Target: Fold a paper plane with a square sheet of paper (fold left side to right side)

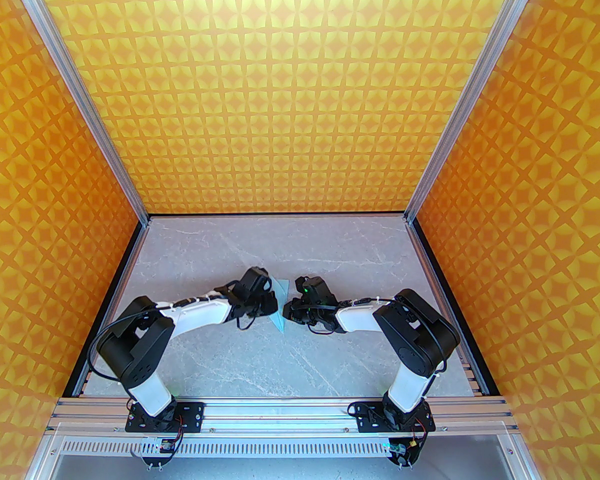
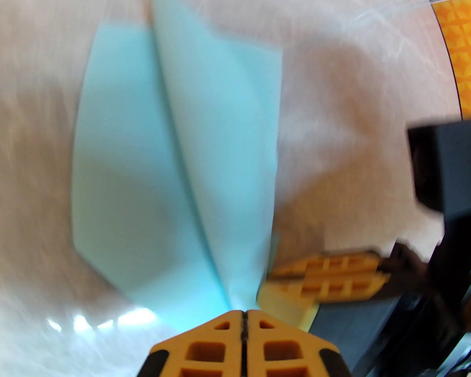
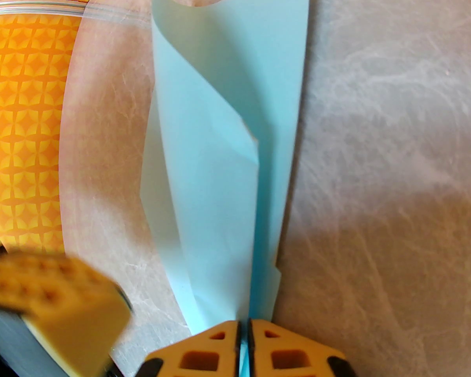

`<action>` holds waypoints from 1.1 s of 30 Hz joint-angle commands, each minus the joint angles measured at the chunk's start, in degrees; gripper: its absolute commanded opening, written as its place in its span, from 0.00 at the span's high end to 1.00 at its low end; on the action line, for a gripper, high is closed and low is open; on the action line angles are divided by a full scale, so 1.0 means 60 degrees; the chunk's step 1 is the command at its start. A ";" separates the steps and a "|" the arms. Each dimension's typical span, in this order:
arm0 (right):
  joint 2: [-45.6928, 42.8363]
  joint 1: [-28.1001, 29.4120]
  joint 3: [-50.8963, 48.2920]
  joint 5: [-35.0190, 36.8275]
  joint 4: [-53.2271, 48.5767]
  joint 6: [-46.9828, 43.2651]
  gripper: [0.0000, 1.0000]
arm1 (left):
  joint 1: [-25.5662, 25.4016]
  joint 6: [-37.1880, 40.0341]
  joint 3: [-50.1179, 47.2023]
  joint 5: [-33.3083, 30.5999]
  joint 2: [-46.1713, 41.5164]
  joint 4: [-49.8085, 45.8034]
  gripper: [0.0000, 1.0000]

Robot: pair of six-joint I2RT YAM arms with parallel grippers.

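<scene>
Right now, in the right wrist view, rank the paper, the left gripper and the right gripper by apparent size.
1. Paper, clearly largest.
2. Left gripper, blurred and cropped at the corner.
3. Right gripper, cut off at the bottom edge. Both sit close to the camera, so their order is unsure.

Light-blue paper plane (image 3: 219, 171), orange-patterned walls (image 1: 300, 93)

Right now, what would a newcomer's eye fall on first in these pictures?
First, the loud orange patterned walls boxing in the grey marble table. Then, at the table's middle, the two arms meeting at a narrow, folded light-blue paper. The right hand is shut on it, the left hand is shut but empty close by, and its far end curls.
</scene>
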 commanded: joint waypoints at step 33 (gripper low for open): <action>0.0604 0.0066 -0.0185 0.0363 -0.0159 -0.0027 0.88 | -0.0814 -0.4031 -0.1830 0.0721 0.0301 0.3282 1.00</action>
